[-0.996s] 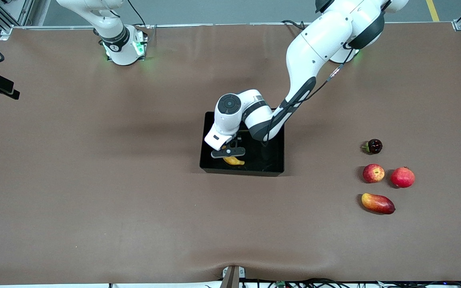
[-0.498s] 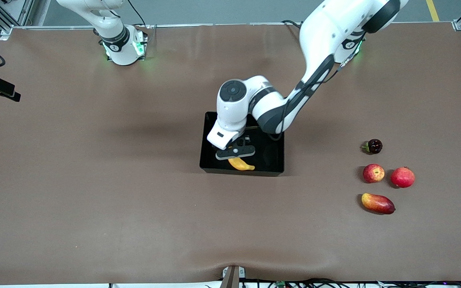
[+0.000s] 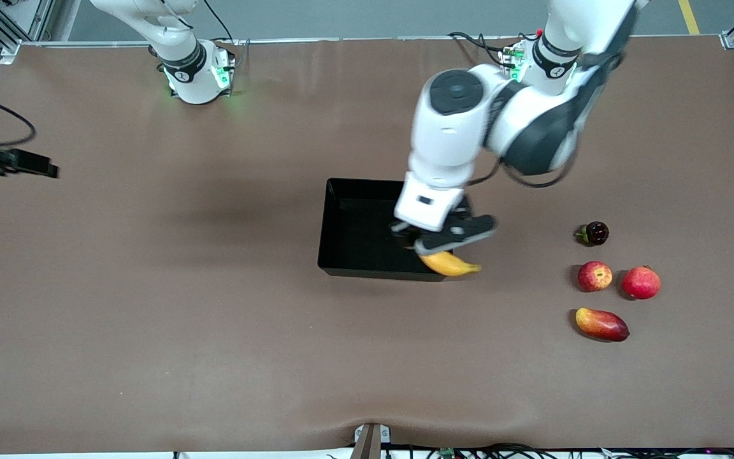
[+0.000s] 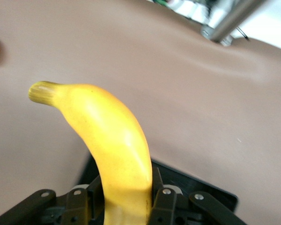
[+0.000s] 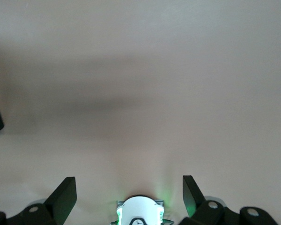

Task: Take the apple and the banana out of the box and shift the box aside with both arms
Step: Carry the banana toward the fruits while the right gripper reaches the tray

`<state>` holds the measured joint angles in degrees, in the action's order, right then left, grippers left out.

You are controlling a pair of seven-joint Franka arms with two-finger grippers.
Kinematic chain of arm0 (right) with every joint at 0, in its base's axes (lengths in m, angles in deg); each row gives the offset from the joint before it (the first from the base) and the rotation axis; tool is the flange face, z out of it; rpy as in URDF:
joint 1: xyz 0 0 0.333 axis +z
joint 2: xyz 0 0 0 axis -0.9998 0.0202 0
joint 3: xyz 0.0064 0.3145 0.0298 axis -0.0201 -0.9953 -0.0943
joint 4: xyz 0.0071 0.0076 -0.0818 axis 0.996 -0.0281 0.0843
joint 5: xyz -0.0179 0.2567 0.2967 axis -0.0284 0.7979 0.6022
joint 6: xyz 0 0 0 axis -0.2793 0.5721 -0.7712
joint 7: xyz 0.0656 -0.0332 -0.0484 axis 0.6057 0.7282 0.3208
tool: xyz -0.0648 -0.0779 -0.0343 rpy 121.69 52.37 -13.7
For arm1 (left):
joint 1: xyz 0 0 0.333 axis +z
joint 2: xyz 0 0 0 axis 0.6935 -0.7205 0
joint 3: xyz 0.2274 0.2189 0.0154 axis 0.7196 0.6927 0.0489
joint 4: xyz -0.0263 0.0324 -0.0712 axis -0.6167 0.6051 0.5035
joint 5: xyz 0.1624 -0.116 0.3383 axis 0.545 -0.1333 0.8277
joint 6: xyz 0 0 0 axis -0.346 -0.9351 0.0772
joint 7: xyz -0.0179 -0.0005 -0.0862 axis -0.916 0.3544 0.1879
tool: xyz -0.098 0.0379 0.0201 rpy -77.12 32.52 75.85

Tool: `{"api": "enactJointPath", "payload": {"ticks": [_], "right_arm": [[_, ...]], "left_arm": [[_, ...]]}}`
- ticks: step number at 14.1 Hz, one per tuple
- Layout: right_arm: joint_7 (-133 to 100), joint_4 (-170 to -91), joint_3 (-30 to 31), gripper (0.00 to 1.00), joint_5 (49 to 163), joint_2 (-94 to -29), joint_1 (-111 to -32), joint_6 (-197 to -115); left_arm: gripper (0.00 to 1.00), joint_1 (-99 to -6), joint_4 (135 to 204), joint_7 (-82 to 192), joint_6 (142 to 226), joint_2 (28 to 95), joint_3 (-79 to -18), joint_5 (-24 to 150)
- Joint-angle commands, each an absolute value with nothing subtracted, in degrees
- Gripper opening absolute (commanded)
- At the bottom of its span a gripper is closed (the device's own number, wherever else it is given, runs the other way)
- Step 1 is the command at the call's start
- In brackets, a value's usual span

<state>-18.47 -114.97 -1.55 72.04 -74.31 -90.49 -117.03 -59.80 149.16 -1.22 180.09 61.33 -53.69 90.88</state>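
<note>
My left gripper (image 3: 436,250) is shut on the yellow banana (image 3: 450,263) and holds it in the air over the corner of the black box (image 3: 326,223) that is nearest the front camera at the left arm's end. In the left wrist view the banana (image 4: 107,136) sticks out from between the fingers of my left gripper (image 4: 126,199), stem end away from them. The box holds nothing that I can see. The red-yellow apple (image 3: 594,276) lies on the table toward the left arm's end. My right gripper (image 5: 127,182) is open and empty, high over the table near its own base.
Beside the apple lie a red pomegranate (image 3: 641,282), an oval red-orange mango (image 3: 601,324) nearer the front camera, and a small dark fruit (image 3: 595,233) farther from it. Brown cloth covers the table (image 3: 150,287).
My left gripper has lifted the banana up from inside the box and carried it toward the left arm's end, to over the box's corner. The right arm's hand shifted slightly.
</note>
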Motion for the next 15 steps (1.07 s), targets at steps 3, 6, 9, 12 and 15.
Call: {"api": "enactJointPath", "payload": {"ticks": [3,6,9,12,15], "right_arm": [[-23.8,-116.3,-1.9,1.00,80.9,-69.1,-82.7,-122.7],[-28.9,-120.8,-1.9,1.00,82.2,-69.1,-78.5,-130.0],[-38.8,-126.7,-1.9,1.00,82.8,-68.2,-71.1,-141.6],[-49.2,-128.4,-1.8,1.00,82.6,-62.7,-61.0,-155.2],[-50.2,-128.8,-1.8,1.00,82.4,-58.4,-56.9,-163.6]], "left_arm": [[0.00,-51.2,151.3,7.4,174.3,66.5,-53.7,87.8],[0.00,-44.5,151.8,14.2,174.3,66.5,-53.7,84.7],[0.00,-39.2,153.4,19.8,174.3,65.3,-53.6,83.7],[0.00,-36.8,156.2,20.6,176.0,62.8,-53.6,84.1],[0.00,-36.1,163.6,20.6,181.9,62.6,-53.3,84.5]]}}
